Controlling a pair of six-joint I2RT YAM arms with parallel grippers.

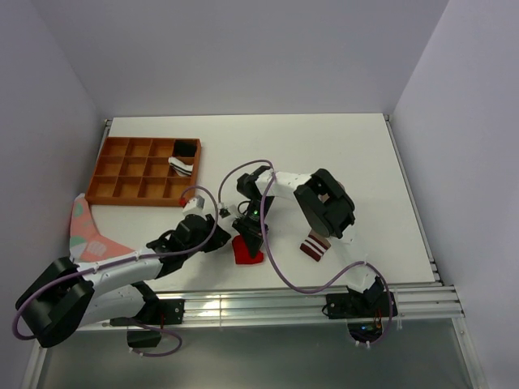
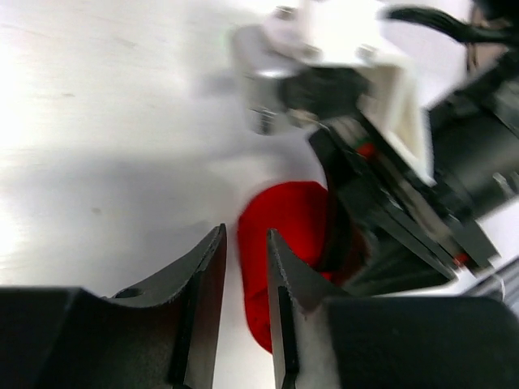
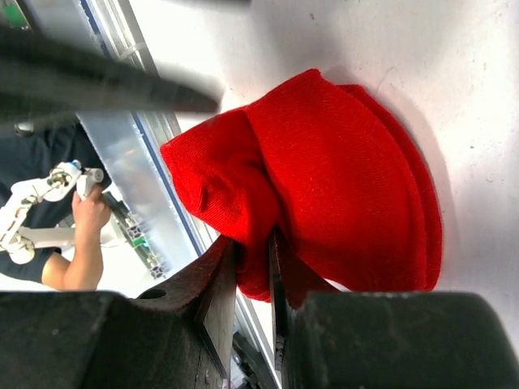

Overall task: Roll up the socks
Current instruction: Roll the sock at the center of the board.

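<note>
**Red sock pinched at table's front edge**

Top view: the bright red fabric sock (image 1: 248, 251) lies bunched near the white table's (image 1: 365, 162) front edge, the maroon sock with white stripes (image 1: 315, 246) to its right; left wrist: the left gripper (image 2: 243, 267) stands slightly parted, empty, beside the sock (image 2: 292, 215); right wrist: the right gripper (image 3: 253, 275) nips a fold of it (image 3: 340, 186).

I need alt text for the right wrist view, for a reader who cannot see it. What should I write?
The right gripper pinches a fold of a bundled red sock lying on a white table. A blurred dark shape crosses the top left, above a metal rail at the table edge.
</note>
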